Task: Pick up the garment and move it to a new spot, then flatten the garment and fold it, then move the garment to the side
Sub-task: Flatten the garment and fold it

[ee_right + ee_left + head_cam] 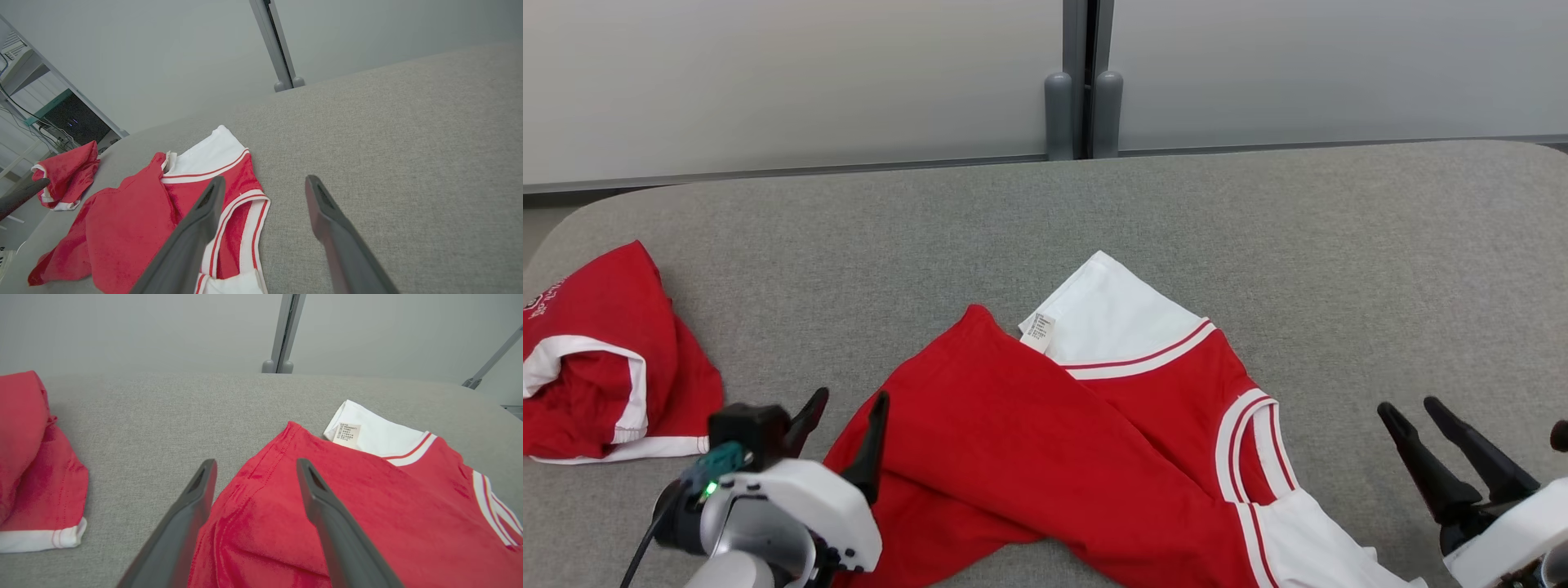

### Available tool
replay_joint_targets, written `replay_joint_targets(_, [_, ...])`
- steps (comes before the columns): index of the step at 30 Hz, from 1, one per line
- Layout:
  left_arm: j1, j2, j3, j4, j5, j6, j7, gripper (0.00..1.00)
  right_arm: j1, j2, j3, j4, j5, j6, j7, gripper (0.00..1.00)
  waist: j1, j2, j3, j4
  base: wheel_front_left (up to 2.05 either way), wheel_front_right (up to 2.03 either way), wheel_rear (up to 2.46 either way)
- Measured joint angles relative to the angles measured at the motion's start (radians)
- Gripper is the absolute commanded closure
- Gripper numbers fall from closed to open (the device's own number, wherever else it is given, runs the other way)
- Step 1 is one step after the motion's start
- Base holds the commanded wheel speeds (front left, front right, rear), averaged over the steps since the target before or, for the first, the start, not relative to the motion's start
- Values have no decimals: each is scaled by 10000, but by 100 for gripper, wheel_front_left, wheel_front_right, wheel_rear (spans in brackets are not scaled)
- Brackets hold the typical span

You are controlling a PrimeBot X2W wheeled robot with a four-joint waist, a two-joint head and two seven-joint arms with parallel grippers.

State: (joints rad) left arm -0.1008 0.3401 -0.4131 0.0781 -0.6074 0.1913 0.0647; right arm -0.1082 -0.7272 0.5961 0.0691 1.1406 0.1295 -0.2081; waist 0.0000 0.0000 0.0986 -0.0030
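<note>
**Red and white garment lies loose at the front of the worktop, both grippers spread**

The garment [1029, 441] lies on the padded grey worktop [1258, 229], in the middle and close to the front edge. It is neither flat nor folded. A broad red panel is laid slantwise across it, and a white part with a red stripe sticks out from under that panel towards the back edge. A small printed label [1040, 329] shows where the red panel meets the white part. Red and white striped trim curves along the garment's right side, and more white cloth runs off at the front edge.

The left gripper [849, 396] is at the garment's left corner with its fingers spread wide and nothing pinched between them. In the left wrist view the hemmed red edge runs up between the two fingers, and one finger is over the cloth (whether it touches the cloth cannot be told).

The right gripper [1408, 405] is near the front right of the worktop, also spread and holding nothing. It is over bare grey fabric, apart from the garment's striped trim.

A second red garment [596, 359] with white edging lies bunched at the left edge of the worktop, apart from the first. Behind the back edge stand pale wall panels joined by a grey post [1083, 106].
</note>
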Motion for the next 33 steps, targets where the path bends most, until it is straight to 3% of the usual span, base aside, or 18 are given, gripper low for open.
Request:
replay_joint_targets(7, [-2056, 100, -780, 589, 73, -629, 2094, 0, -582, 1440, -1089, 410, -1588, 2, -387, 0, -1, 0, 347, -121, 0, 0, 0])
replay_joint_targets(14, [-4014, -502, -1177, 2311, -428, -1386, 3551, 0, -1082, 2704, -1921, 731, -2499, 0, -479, 0, -1, 0, 973, -488, 0, 0, 0])
replay_joint_targets(24, [-5730, -1141, -1381, 5212, -510, -1904, 3745, 0, -1242, 3028, -2063, 930, -2846, 2, -472, 0, 0, 0, 1545, -1252, 0, 0, 0])
replay_joint_targets(30, [-6244, -1335, -1444, 6566, -368, -1916, 3342, 0, -1274, 3108, -2027, 1001, -2872, 0, -387, 0, 0, 0, 1611, -1441, 0, 0, 0])
replay_joint_targets(33, [-6310, -1446, -1444, 7106, -512, -2188, 3308, 0, -1276, 3158, -1983, 1018, -2890, 0, -374, 0, 0, 0, 1600, -1469, 0, 0, 0])
